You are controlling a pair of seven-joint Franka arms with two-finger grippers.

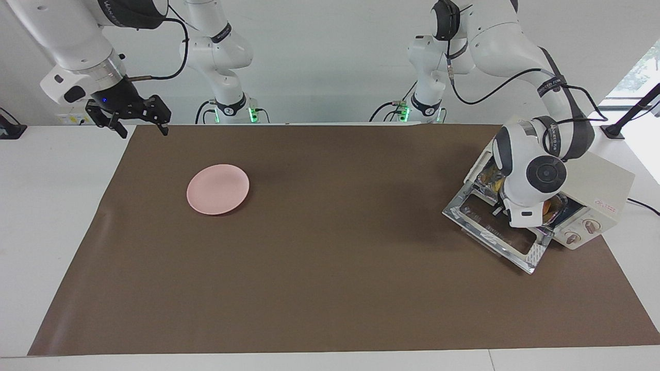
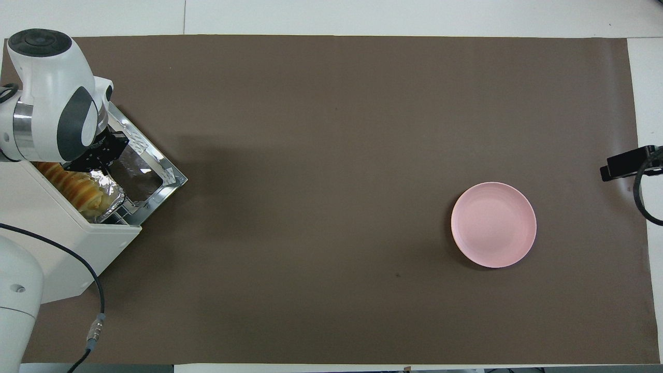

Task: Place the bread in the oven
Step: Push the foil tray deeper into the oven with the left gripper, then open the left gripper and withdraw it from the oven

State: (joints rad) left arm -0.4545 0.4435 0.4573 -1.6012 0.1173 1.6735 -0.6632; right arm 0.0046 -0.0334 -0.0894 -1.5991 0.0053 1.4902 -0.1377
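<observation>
Left pincer point(image 2: 101, 155) clenched at foil tray point(image 2: 111, 189), bread point(image 2: 77, 189) in oven point(image 1: 600, 180); we see right pincer point(image 1: 138, 121) released, upper left.

White bench point(image 1: 51, 206) carries a brown mat point(image 1: 330, 288) across most of its surface. Plain white wall point(image 1: 330, 62) stands along the robots' end. Window point(image 1: 637, 72) admits daylight at the left arm's end.

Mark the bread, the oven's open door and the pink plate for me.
bread point(image 2: 77, 187): overhead view, on its ridged golden top, in the foil tray at the oven's mouth.
oven door point(image 1: 494, 238): facing view, on the dark glass pane, folded down.
pink plate point(image 2: 493, 224): overhead view, on its bare centre.
</observation>
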